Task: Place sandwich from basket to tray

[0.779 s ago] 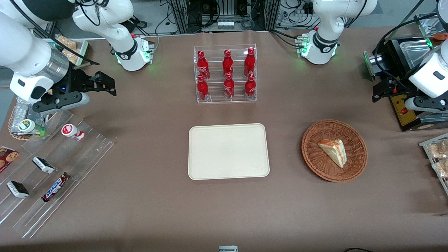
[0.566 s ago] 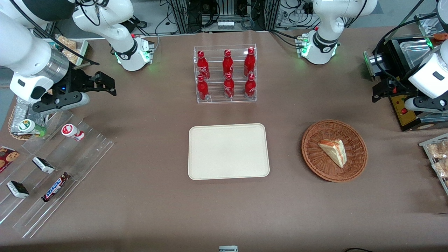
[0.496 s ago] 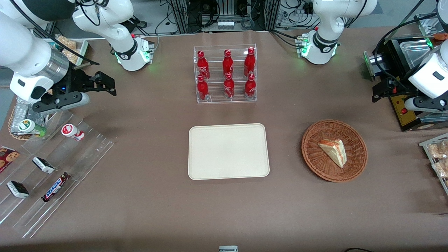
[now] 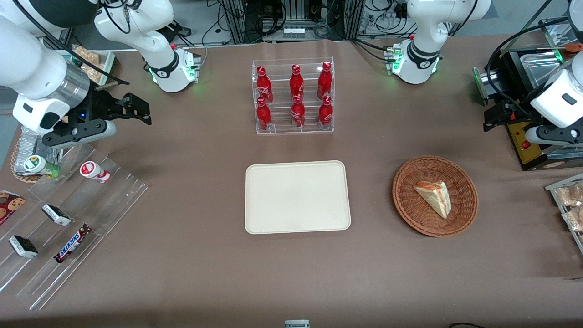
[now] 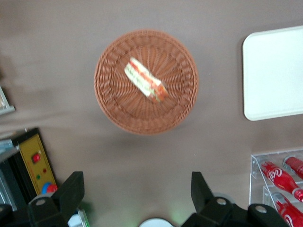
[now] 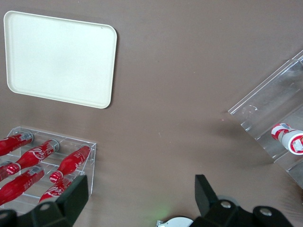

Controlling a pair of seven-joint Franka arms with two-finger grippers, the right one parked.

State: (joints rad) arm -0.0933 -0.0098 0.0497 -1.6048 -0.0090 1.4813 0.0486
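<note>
While the sandwich (image 4: 433, 197) lies on its side in the basket (image 4: 410, 212), well apart from the tray (image 4: 255, 218) on the bench (image 4: 205, 273), the left arm's end effector (image 4: 493, 119) hangs released above the bench nearby. Pinching the soft wedge off-centre could squash it or shed filling; snagging wicker could drag the basket.

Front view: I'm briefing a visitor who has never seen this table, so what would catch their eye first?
Probably the rack of red bottles, the brightest thing, farther from the camera than the bare cream tray. Beside the tray, toward the working arm's end, the reddish-brown basket holds the sandwich. The left gripper hangs open above the table, farther from the camera than the basket and touching nothing.
</note>
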